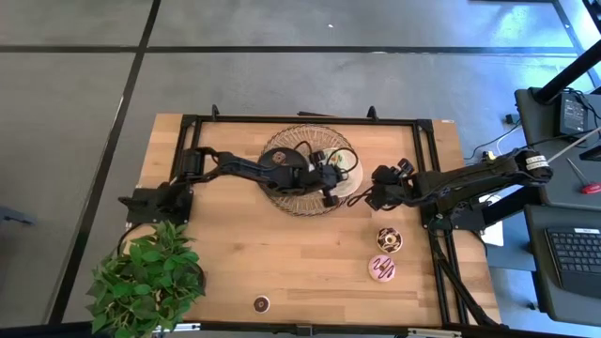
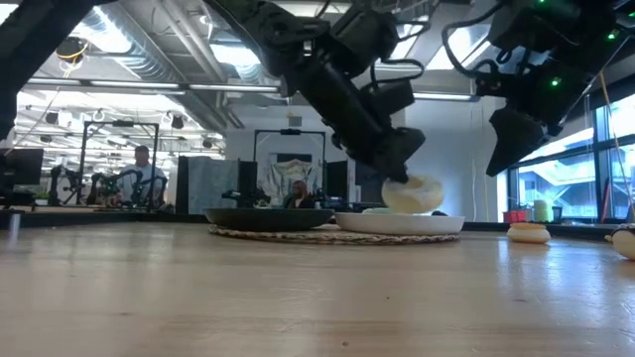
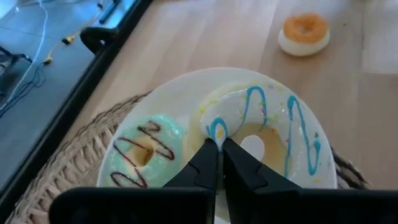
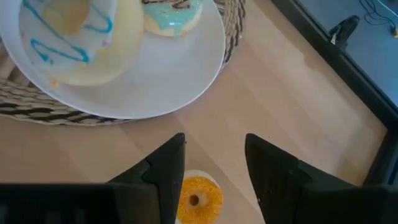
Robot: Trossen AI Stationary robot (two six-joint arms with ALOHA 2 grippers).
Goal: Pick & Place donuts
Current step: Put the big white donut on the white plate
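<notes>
My left end effector (image 3: 220, 163) pinches the cream donut (image 3: 267, 134) by its ring wall; it looks light and soft.

No text, label, brand or number can be read anywhere.

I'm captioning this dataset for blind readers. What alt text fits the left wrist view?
The left pincer pinches the rim of a cream-iced toy donut with blue squiggles over a round white plate. A mint-green iced donut with dark zigzags lies beside it; a small orange-topped donut sits apart on the wooden table.
</notes>
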